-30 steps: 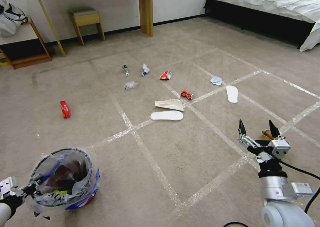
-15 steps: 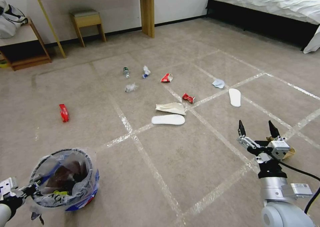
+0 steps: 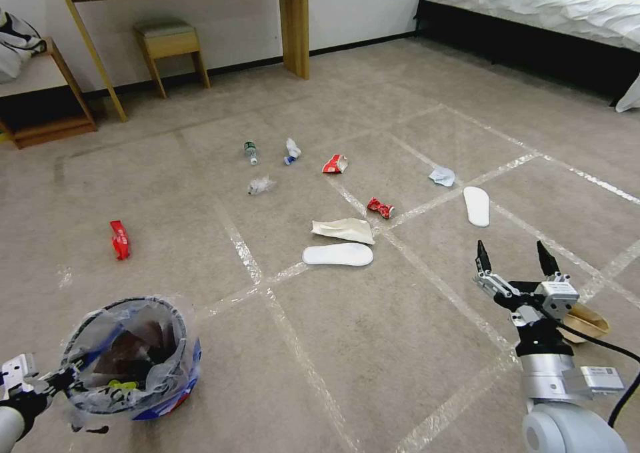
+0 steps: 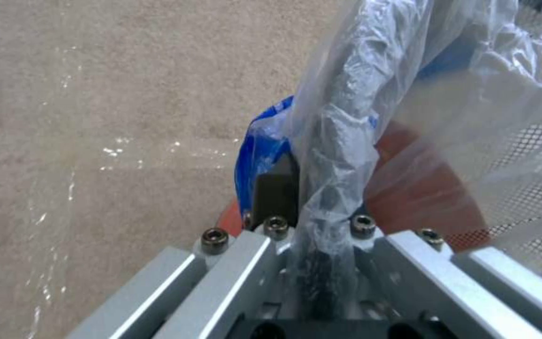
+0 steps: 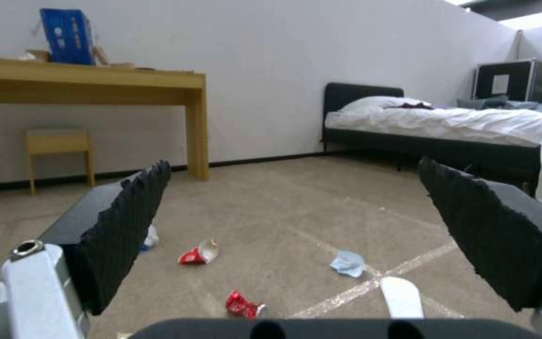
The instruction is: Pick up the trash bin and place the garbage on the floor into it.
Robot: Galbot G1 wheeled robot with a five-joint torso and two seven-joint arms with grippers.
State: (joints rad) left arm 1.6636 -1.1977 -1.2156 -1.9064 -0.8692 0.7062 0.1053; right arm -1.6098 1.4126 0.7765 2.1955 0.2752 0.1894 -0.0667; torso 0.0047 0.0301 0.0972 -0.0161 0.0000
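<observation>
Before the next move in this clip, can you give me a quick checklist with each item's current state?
1. Trash bin held: ok, left gripper is shut on its rim and liner.
2. Right gripper ready: ok, open and holding nothing, raised above the floor.
3. Nearest garbage located: ok, brown paper bag lies just beside the right gripper.
4. Bin has room: cannot tell, some items show inside, depth unclear.
5. More garbage left: ok, near white insole, far white insole, crushed red can and red wrapper lie ahead.
</observation>
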